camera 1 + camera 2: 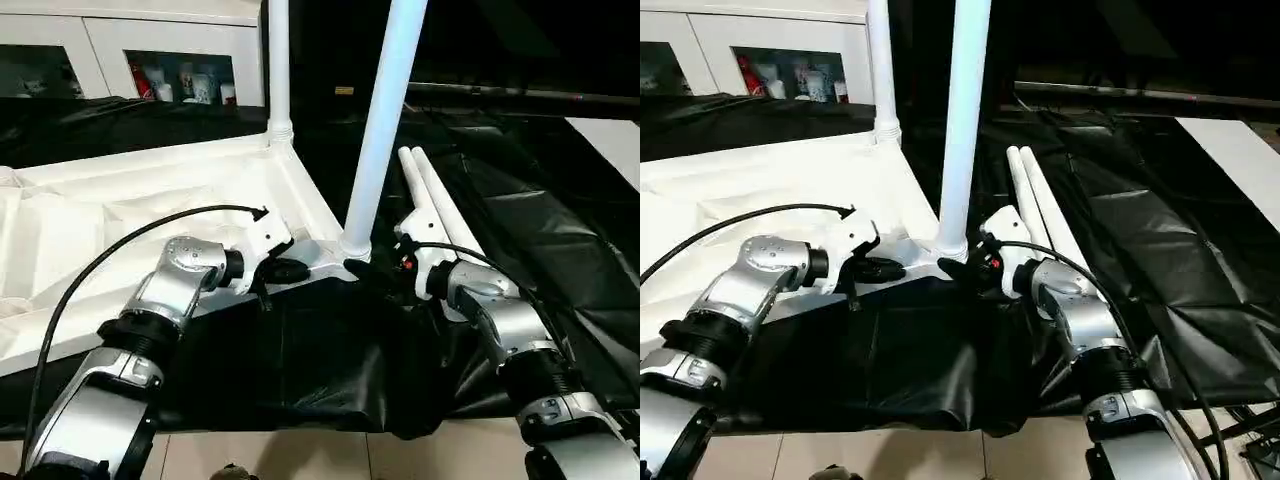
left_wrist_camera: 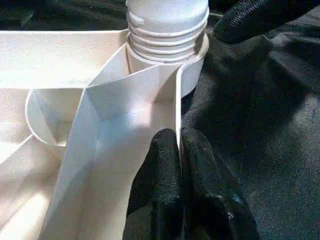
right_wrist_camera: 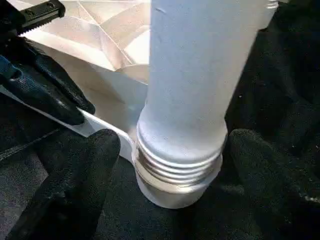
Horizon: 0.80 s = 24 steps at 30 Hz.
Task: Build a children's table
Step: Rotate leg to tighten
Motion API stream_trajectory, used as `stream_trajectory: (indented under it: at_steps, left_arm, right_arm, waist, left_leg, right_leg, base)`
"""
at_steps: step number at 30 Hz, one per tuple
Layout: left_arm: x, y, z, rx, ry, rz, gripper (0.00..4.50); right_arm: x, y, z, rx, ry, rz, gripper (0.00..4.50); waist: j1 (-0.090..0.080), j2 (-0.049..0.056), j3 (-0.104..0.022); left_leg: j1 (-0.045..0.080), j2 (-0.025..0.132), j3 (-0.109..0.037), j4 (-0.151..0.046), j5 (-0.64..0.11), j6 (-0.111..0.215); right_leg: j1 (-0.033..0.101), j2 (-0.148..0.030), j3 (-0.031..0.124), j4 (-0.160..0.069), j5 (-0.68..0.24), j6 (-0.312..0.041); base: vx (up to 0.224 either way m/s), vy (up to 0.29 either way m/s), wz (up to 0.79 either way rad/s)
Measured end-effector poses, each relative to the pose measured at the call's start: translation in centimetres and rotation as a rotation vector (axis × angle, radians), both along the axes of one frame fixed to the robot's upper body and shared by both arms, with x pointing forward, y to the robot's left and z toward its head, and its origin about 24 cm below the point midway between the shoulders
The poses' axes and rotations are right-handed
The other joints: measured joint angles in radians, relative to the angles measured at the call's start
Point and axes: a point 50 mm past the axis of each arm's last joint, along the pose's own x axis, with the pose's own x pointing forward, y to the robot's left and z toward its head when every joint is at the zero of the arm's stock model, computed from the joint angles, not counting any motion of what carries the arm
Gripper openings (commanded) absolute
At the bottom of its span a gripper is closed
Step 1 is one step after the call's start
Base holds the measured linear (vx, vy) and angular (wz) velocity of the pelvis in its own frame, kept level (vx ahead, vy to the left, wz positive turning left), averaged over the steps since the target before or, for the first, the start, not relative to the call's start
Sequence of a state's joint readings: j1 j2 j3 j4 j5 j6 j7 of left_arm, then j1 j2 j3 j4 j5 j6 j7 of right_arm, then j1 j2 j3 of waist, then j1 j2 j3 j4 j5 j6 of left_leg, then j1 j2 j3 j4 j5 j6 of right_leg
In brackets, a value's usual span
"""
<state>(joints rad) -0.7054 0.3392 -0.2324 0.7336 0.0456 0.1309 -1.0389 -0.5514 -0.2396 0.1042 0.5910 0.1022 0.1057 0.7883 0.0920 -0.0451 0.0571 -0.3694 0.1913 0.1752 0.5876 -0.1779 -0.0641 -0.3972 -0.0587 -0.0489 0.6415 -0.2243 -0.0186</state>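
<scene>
With the left gripper (image 2: 180, 172) clenched on the table top's rim (image 2: 176, 107) and the right gripper (image 3: 167, 165) released around the leg (image 1: 378, 140), that half-seated leg could tip over.

The white plastic table top (image 1: 120, 215) lies upside down on black sheeting, its ribbed underside facing up. Two white legs stand upright in its corner sockets: the far leg (image 1: 279, 70) rises straight from the far corner, and the near leg (image 1: 380, 130) stands in the near corner socket (image 2: 192, 75), leaning slightly. The near leg's ridged, threaded end (image 3: 177, 167) sits just above the socket's rim, not fully sunk in. Two more white legs (image 1: 435, 205) lie side by side, touching, flat on the black sheeting just beside that near corner.
</scene>
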Motion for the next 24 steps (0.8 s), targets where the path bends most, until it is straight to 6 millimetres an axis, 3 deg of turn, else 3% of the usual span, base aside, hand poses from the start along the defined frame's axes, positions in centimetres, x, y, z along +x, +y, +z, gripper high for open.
stream_trajectory:
  at_steps: [15, 24]
  left_arm:
    - [0.22, -0.08, -0.26, 0.025, -0.004, 0.022, 0.47]
    - [0.24, -0.01, -0.18, 0.025, 0.012, 0.014, 0.01]
  right_arm:
    - [0.0, 0.0, -0.01, -0.003, -0.001, 0.001, 3.87]
    - [0.0, 0.02, -0.03, -0.005, -0.001, 0.002, 3.87]
  waist:
    - [0.001, 0.0, 0.0]
    - [0.001, 0.0, 0.0]
  left_leg:
    - [0.002, 0.0, -0.001, 0.002, -0.001, -0.005]
    - [0.002, 0.0, -0.001, 0.002, -0.001, -0.005]
  right_leg:
    - [0.002, 0.0, 0.0, 0.004, 0.001, -0.001]
    - [0.002, 0.0, 0.0, 0.003, 0.001, -0.001]
  base:
    - [0.0, 0.0, 0.0]
    - [0.0, 0.0, 0.0]
